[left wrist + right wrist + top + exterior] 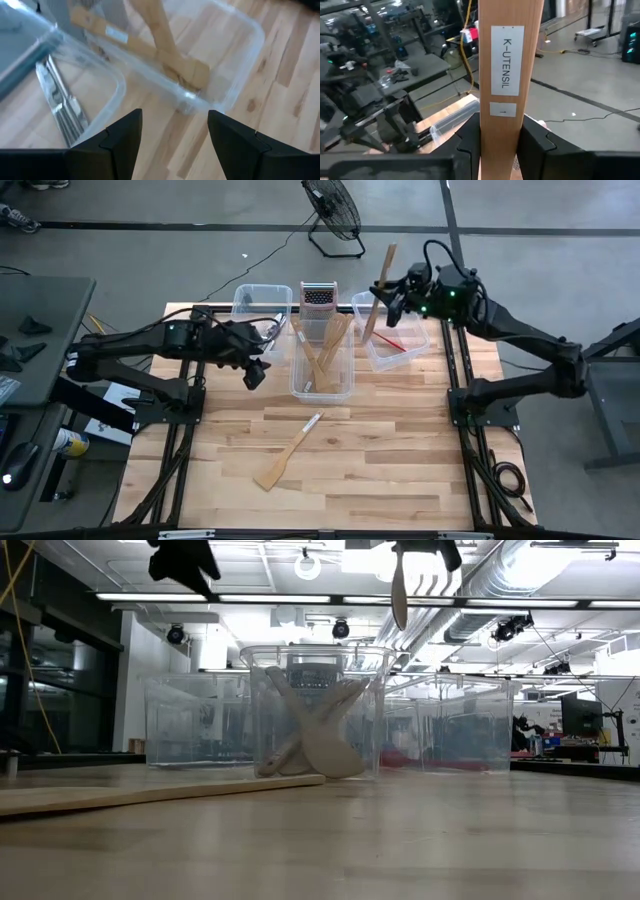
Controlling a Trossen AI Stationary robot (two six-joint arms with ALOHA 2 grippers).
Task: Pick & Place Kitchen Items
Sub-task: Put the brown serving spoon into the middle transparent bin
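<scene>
Above the right-hand clear bin (pixel 396 340), right gripper (pixel 386 290) clenched on a pale wooden utensil (pixel 379 305), held off the table and tilted, its flat handle between the two dark fingers (pixel 470 137) and bearing a white label reading K-UTENSIL. Beneath it, inside that bin, a thin red utensil (pixel 390 341). Just beside, in the middle bin (pixel 322 389), several wooden spoons and spatulas (pixel 325 345) leaning crossed against one another, with an upright metal box grater (pixel 318 297) at the bin's far end. Farther left, left gripper (pixel 256 372) about half open and gripping nothing, poised over the gap between the middle bin and the left bin (pixel 243 306), where silver metal cutlery (pixel 62 107) lies along the wall. On the bare butcher-block table (pixel 400 460), nearer the front edge, a wooden spatula (pixel 280 464) lying flat, with a white label on its handle end.
</scene>
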